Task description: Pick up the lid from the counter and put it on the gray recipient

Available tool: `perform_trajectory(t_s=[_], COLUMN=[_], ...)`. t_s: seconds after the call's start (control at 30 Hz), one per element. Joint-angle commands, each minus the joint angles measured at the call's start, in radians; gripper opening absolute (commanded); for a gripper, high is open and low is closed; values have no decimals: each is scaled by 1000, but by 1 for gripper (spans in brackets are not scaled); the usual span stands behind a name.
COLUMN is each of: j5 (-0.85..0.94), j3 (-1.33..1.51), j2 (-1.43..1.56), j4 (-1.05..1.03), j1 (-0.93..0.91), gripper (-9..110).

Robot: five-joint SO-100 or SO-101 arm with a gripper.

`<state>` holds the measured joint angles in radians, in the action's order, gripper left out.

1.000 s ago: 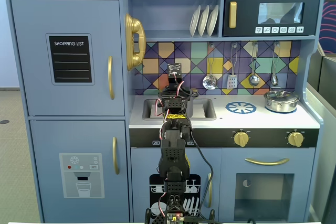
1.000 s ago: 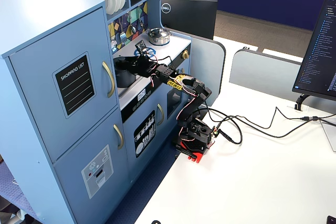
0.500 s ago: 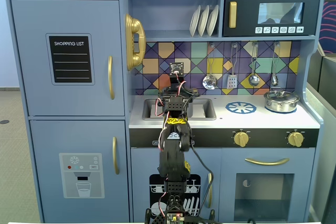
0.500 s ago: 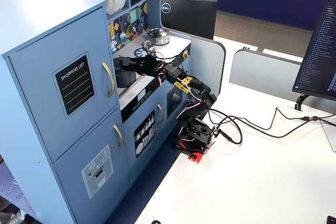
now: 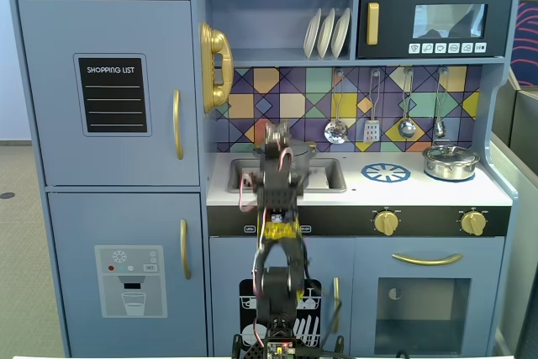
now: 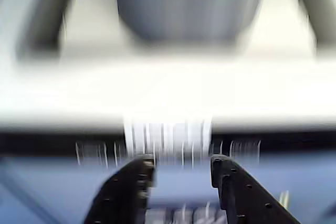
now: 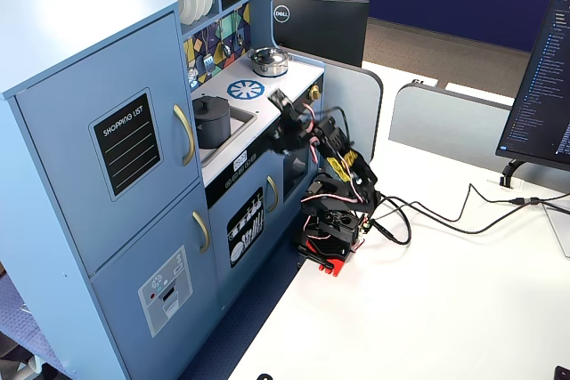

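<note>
Fingers (image 6: 137, 179): two black fingers enter the wrist view from the bottom edge, with a clear gap between the tips and nothing held in it; the gripper (image 6: 180, 165) reads as open and empty. The wrist view is heavily motion-blurred, so detail is poor. At the top centre of that view a gray cylindrical shape, the gray recipient (image 6: 189, 4), sits beyond a pale band that looks like the counter edge; it lies well ahead of the fingertips, apart from them, roughly centred on the gap. In a fixed view from the side, the gray recipient (image 7: 212, 120) stands upright in the sink recess of the toy kitchen (image 7: 89, 77), with the lid (image 7: 212, 101) seated on its top, knob up. The gripper (image 7: 283, 102) in that view is off the counter, out in front of the kitchen's front edge and to the right of the pot, not touching it. In a fixed view from the front, the arm (image 5: 276, 233) rises in front of the sink (image 5: 324, 176) and hides most of it; pot and lid cannot be made out there. The gripper's tip (image 5: 275, 136) is blurred there, seen against the tiled backsplash. A shiny silver pot (image 5: 450, 161) with its own lid stands at the right end of the counter, well apart from the arm.
</note>
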<state>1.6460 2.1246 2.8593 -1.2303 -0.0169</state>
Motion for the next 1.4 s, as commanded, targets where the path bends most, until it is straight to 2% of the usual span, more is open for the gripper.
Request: perform_trajectory(t_s=[0.0,0.1,0.2,0.3,0.4,0.7,1.37], j5=[-23,-66,-118,-132,-150,-132,-137], j3=[219,465,653,772,831,877,877], j2=[78,127,160,230,319,319,319], j4=[71,233,302,233,63,-299,-299], j1=[-41,-40,-15,6,5,-5,-37], gripper=[0,0,0,0,0,2,5])
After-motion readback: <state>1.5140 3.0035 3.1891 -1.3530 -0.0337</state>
